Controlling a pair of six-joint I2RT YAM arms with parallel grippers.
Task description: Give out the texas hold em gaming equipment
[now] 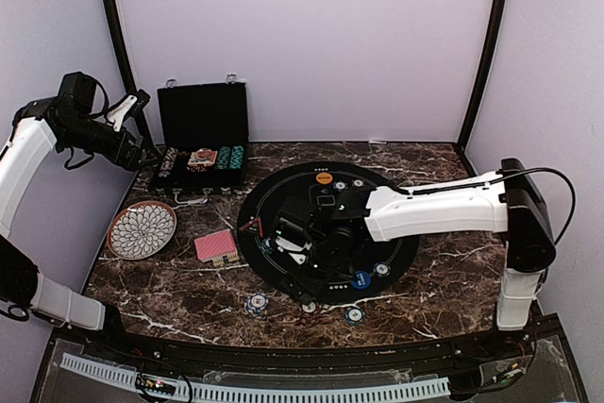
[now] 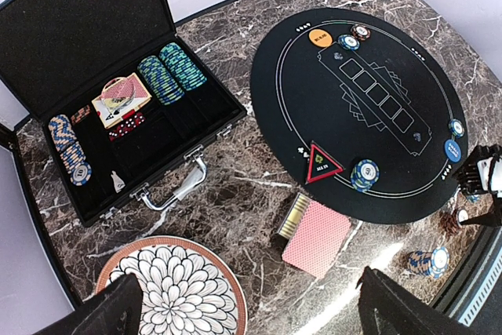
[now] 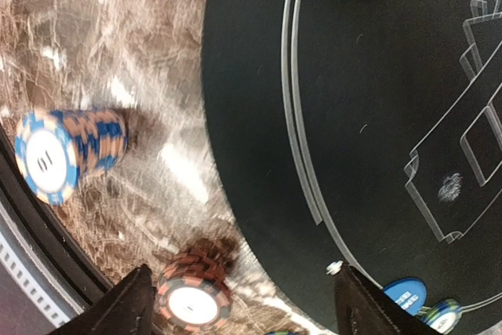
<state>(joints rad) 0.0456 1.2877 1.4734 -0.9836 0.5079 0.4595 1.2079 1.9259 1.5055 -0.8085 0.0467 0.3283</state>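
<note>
R gripper [image 3: 243, 272] spread open, empty, w/ a red chip stack [image 3: 194, 297] close by on the marble table [image 3: 118, 52]. A blue-orange stack [image 3: 67, 151] stands near, off the black mat [image 3: 369, 115]. L gripper [image 2: 251, 284] also open, high up to the left of the red card deck [image 2: 318, 237].

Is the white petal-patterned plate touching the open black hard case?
Apart. The left wrist view shows bare marble tabletop between the white petal-patterned plate and the handle of the black hard case.

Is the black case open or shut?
Open: the black case has its lid raised, showing chip rows and a card deck inside.
</note>
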